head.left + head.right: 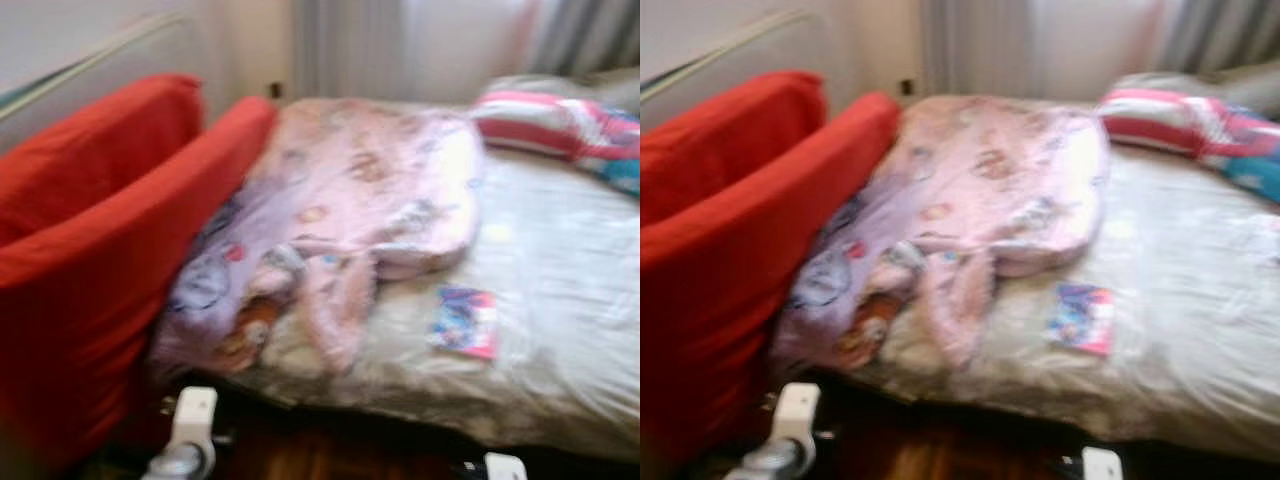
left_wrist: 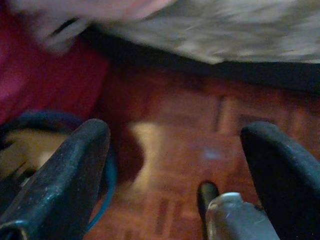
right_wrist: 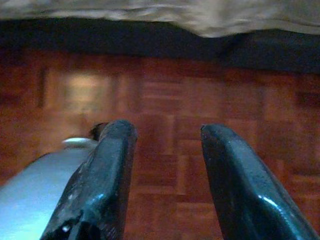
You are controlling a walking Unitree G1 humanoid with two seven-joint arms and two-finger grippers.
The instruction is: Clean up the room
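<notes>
Motion blur smears the pink blanket's print and the booklet's cover beyond reading.

Soft motion blur throughout, daylight glare from curtained window.

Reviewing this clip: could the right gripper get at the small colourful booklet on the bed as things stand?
Probably yes. The booklet lies alone on the bare sheet near the bed's front edge, nothing on it. The right gripper, open and empty, hangs well above the wooden floor, so it must move forward first.
</notes>
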